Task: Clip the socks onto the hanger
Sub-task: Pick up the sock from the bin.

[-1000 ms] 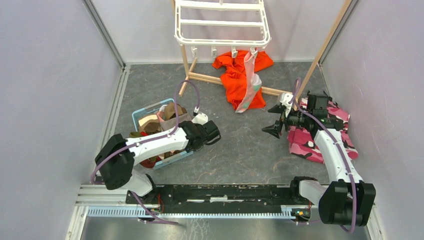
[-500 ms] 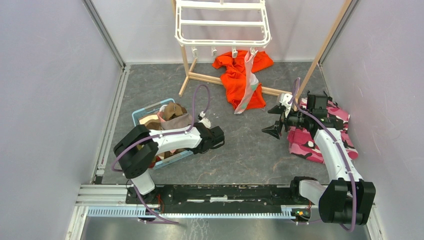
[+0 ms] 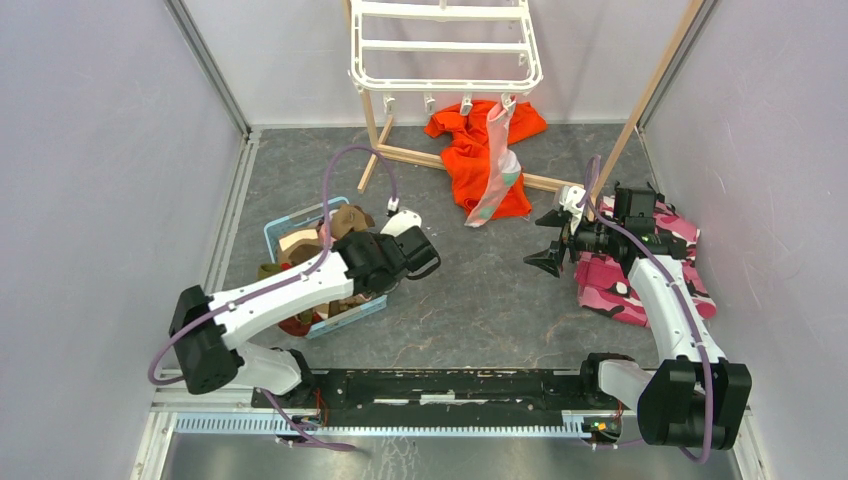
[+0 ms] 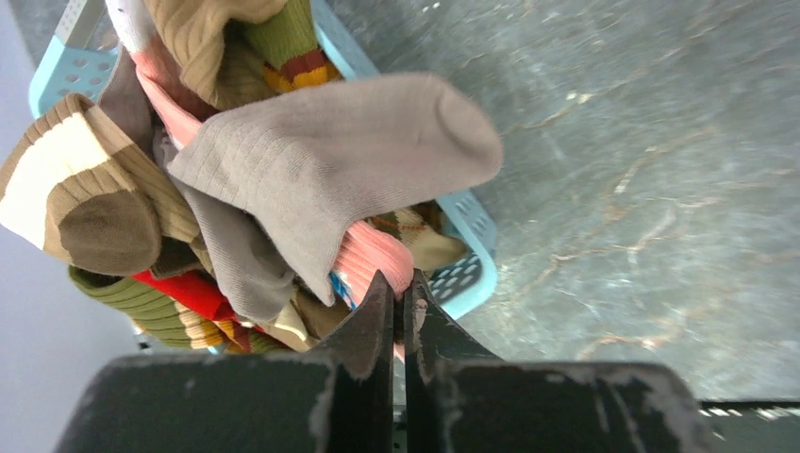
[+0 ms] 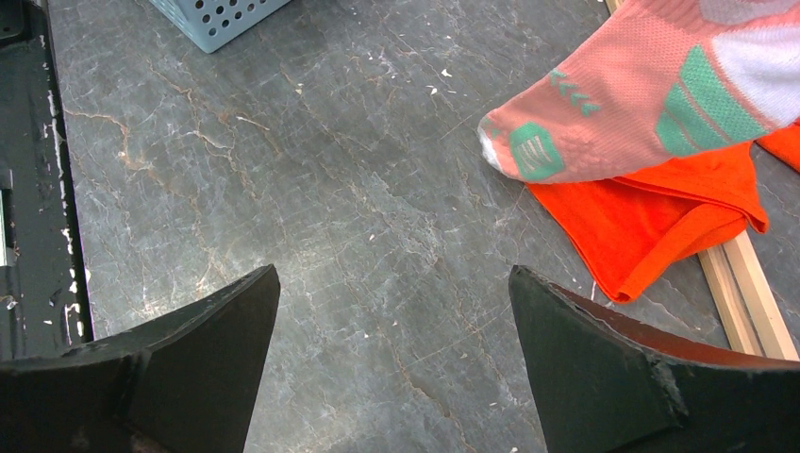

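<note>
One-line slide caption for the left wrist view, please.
Left end effector shut against a pink sock in the blue basket, grey sock draped on top.

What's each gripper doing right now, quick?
Left gripper: closed at the pink sock in the basket; whether it pinches it cannot be told.
Right gripper: open, holding nothing.
</note>
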`<state>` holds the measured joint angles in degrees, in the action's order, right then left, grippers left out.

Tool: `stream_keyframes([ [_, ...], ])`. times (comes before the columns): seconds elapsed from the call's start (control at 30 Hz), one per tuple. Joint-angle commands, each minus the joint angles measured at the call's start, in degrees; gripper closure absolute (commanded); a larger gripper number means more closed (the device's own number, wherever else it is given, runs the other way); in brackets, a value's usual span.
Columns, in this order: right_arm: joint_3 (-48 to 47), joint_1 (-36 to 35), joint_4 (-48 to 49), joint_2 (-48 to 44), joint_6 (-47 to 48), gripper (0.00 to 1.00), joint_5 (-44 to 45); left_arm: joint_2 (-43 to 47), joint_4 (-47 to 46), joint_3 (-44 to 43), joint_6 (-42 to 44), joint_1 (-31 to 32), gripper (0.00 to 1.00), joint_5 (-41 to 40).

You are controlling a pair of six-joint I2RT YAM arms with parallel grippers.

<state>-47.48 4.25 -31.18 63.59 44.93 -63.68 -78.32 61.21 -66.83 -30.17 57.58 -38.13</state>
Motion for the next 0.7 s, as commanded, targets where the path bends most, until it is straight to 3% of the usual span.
stream_keyframes([
  [0.0,-2.26,-0.12,-0.5,0.06,1.04,0.02,-1.87,5.84,-0.06,-6.82,2.74,-0.51,0.98,5.6],
  [0.3,-2.35,-0.18,-0.8,0.17,1.22,0.02,-2.23,13.17,-0.09,-18.74,5.95,-2.03,0.98,7.98],
  [0.67,-2.35,-0.2,-0.95,0.41,1.38,0.02,-3.12,19.13,7.36,-17.26,0.39,-5.47,0.98,-10.13],
])
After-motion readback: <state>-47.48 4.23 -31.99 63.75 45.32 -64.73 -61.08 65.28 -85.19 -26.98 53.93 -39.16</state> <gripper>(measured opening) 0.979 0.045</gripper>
